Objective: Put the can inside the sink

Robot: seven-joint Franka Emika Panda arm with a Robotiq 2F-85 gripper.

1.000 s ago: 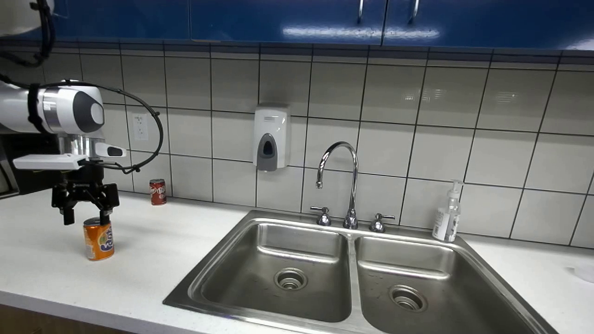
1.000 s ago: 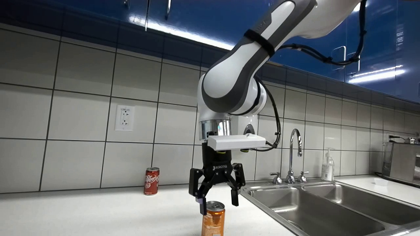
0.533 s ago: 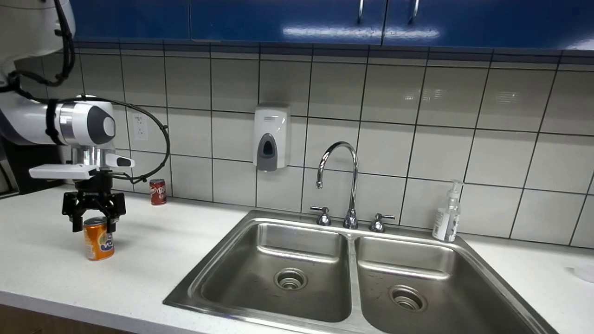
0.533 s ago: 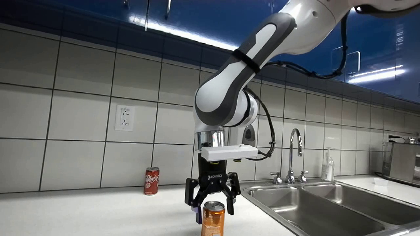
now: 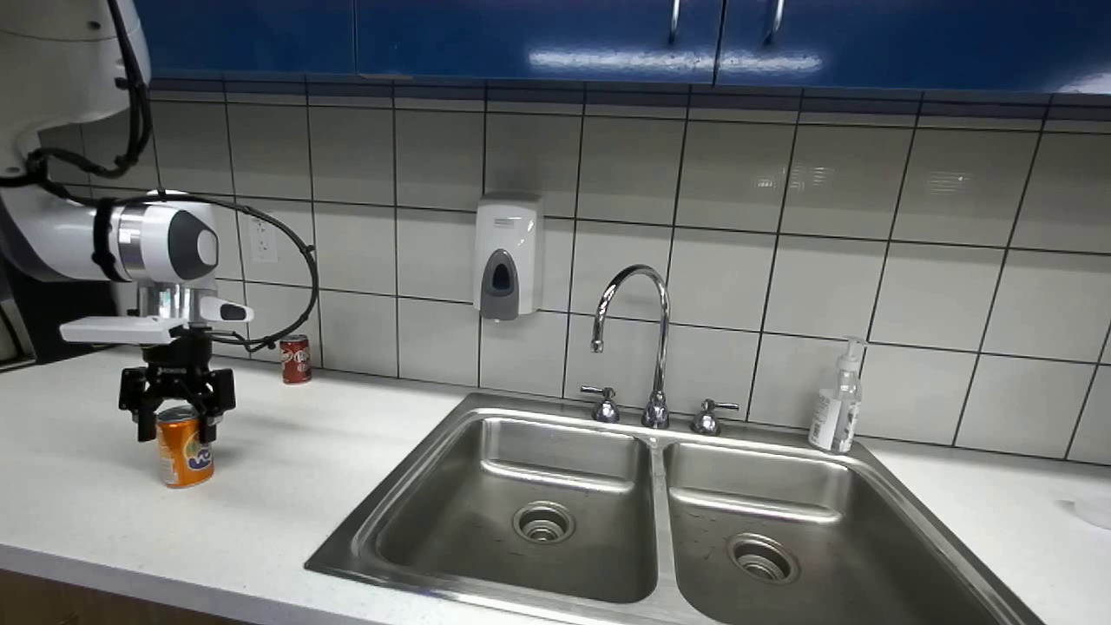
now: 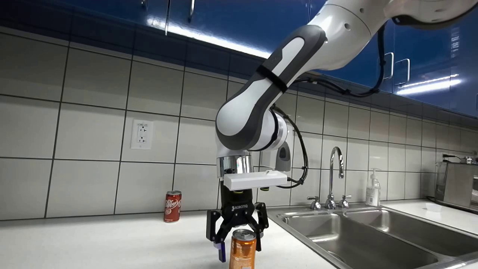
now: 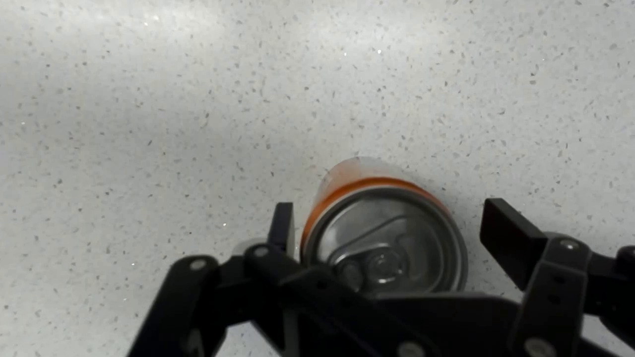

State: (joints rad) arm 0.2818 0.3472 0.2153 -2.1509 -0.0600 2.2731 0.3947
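At left in an exterior view, the tool (image 5: 177, 430), spread wide, holding nothing, straddles the upright Fanta can (image 5: 185, 462).

I see printed orange can (image 5: 184, 456), silver-topped, standing upright on white counter (image 5: 278, 460). Stainless steel double-bowl sink (image 5: 661, 521) set in same counter, apart from can.

In both exterior views, white streaks of glare lie across the blue cabinets (image 5: 538, 39) at the top of the frame. In an exterior view, the tiles (image 6: 89, 130) darken into deep shade at the upper left. Pale bands gleam inside the sink (image 5: 661, 512). In the wrist view, soft bright patches wash the table (image 7: 124, 124) near the top edge; the hand (image 7: 389, 213), dark along the bottom, is slightly blurred.
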